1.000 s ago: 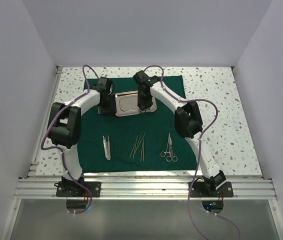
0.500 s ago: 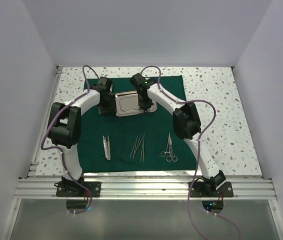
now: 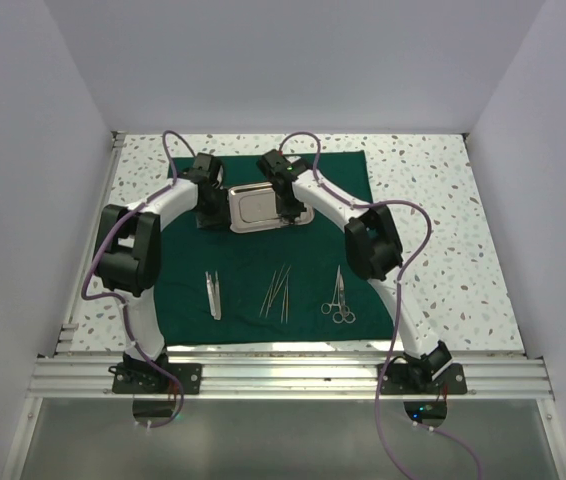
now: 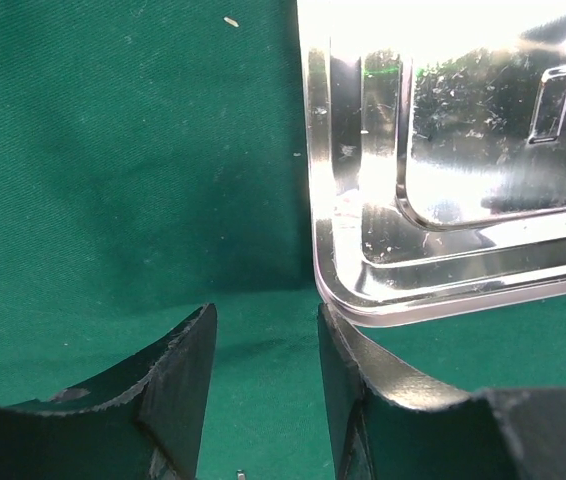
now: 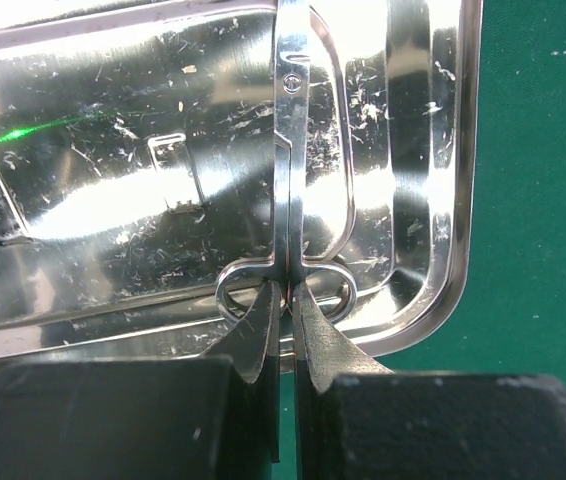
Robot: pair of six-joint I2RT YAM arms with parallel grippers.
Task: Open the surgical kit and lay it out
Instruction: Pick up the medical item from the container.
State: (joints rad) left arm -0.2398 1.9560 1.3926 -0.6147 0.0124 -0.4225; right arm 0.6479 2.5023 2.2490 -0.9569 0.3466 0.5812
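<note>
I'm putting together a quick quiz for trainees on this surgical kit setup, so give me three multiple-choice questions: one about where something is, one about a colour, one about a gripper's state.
1. Where do the probes lie?
A. On the cloth, between tweezers and scissors
B. Piled on the tweezers
C. Beyond the cloth's far edge

2. What colour is the cloth?
A. Blue
B. Green
C. White

3. How is the right gripper?
A. Wide open
B. Holding tweezers
C. Shut at the rings of a tool in the tray

Answers: 1 A, the top view shows them in the middle of the row on the cloth; 2 B, it is green in every view; 3 C, the right wrist view shows the fingers together at the rings.
</note>
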